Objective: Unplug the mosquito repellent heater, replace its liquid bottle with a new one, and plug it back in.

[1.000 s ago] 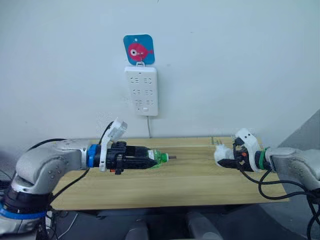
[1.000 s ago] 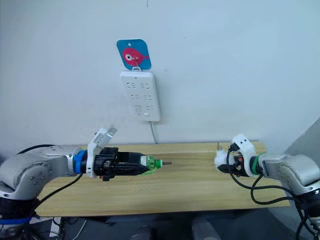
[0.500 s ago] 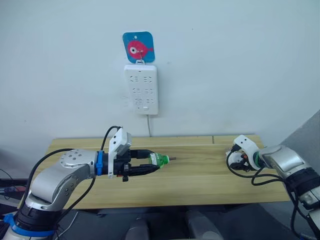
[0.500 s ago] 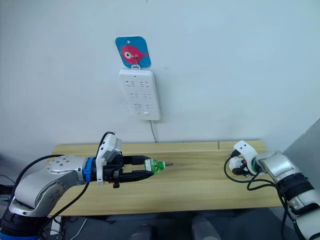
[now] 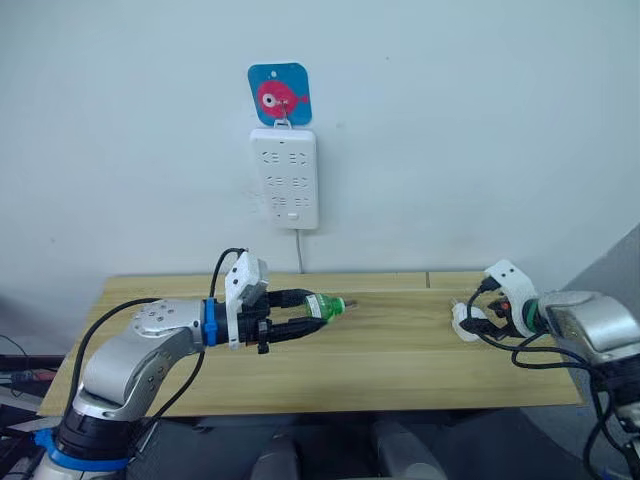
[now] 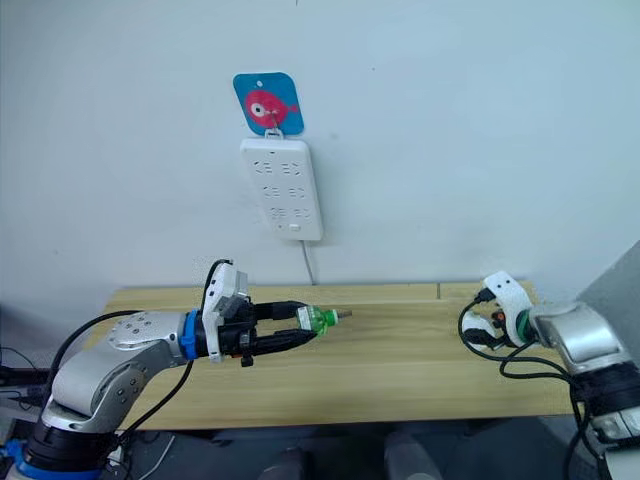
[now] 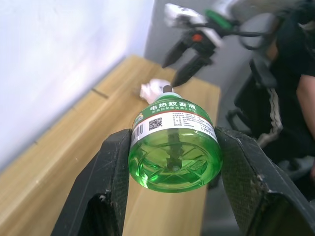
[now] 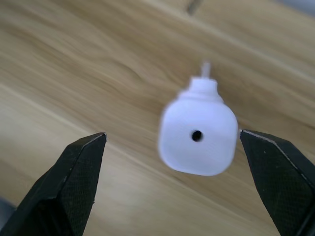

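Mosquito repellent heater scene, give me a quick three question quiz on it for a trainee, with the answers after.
1. True or false: the left gripper is shut on the green liquid bottle.
2. Where is the mosquito repellent heater? A: plugged into the power strip. B: lying on the wooden table in front of the right gripper. C: held in the left gripper.
3. Fill in: the right gripper's fingers are ____, with the heater between them untouched.

Key: 1 true. 2 B. 3 open.
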`<state>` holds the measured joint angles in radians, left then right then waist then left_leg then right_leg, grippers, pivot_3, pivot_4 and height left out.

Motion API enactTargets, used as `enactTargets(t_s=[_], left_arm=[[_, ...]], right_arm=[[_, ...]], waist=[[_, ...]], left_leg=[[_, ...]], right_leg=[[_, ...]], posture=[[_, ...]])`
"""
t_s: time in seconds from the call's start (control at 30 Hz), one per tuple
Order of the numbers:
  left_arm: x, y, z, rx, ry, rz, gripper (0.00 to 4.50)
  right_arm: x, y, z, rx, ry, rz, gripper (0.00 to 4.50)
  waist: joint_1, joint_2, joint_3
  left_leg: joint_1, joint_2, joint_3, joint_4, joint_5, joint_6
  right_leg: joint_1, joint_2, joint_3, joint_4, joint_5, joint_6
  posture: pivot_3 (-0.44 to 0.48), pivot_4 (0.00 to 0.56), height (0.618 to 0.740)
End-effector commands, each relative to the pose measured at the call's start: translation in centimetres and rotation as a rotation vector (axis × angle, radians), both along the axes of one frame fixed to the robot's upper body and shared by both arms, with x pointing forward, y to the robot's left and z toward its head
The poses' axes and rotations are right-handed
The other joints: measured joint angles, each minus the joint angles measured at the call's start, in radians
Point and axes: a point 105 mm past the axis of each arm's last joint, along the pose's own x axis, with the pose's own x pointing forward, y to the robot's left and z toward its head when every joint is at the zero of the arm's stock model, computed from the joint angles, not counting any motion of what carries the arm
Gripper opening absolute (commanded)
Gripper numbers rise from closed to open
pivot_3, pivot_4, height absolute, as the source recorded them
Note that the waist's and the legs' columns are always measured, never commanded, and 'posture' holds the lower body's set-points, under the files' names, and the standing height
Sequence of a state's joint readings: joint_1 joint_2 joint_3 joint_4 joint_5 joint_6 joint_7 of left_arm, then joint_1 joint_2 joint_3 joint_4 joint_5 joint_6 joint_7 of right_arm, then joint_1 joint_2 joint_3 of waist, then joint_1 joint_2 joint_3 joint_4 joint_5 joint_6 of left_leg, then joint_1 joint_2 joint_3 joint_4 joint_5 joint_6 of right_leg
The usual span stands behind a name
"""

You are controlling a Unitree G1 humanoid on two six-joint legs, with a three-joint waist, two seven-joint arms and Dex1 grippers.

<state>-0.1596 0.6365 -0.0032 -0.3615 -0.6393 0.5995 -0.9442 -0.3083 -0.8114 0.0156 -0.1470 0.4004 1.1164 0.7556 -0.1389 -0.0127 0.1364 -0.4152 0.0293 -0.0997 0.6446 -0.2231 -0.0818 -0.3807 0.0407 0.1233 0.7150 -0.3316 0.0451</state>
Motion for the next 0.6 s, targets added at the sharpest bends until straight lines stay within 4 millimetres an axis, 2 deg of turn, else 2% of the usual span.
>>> enactTargets(t_s=[0.03,0.1,0.2,0.4,0.6], left_arm=[[0.8,-0.3,1.6,-0.075,-0.112,0.081,2.25],[1.0,-0.5,2.0,-0.102,-0.152,0.109,2.25],[1.3,-1.3,3.0,-0.148,-0.257,0.142,2.25],[1.7,-2.3,4.4,-0.215,-0.367,0.185,2.25],[1.5,-2.6,4.4,-0.215,-0.393,0.196,2.25]], right_arm=[[-2.6,5.5,5.4,0.343,-0.112,0.143,4.5],[-3.6,7.1,6.4,0.465,-0.141,0.153,4.5],[-4.7,10.5,7.1,0.72,-0.079,0.162,4.5],[-3.5,15.1,8.5,1.0,-0.044,0.088,4.5],[-1.8,16.5,10.2,1.11,-0.052,0.049,4.5]], waist=[[-0.005,-0.001,0.0],[-0.008,-0.001,-0.001],[-0.01,-0.002,-0.001],[-0.028,0.0,-0.004],[-0.033,0.001,-0.005]], left_leg=[[0.0,0.0,-0.001,0.0,0.0,0.0],[0.001,0.001,-0.002,0.001,0.0,0.0],[0.001,0.001,-0.001,0.001,0.0,0.0],[0.001,0.001,-0.001,0.001,0.0,0.0],[0.0,0.0,-0.001,0.0,0.0,0.0]], right_leg=[[0.0,0.0,0.0,0.0,0.0,0.0],[0.001,0.002,-0.001,0.0,0.0,0.0],[0.002,0.002,0.0,0.0,0.0,0.0],[0.001,0.001,0.0,0.001,0.001,0.0],[0.0,0.001,0.0,0.001,0.001,0.0]], posture=[[-0.165,0.093,0.711],[-0.174,0.091,0.711],[-0.182,0.085,0.711],[-0.179,0.072,0.711],[-0.17,0.061,0.711]])
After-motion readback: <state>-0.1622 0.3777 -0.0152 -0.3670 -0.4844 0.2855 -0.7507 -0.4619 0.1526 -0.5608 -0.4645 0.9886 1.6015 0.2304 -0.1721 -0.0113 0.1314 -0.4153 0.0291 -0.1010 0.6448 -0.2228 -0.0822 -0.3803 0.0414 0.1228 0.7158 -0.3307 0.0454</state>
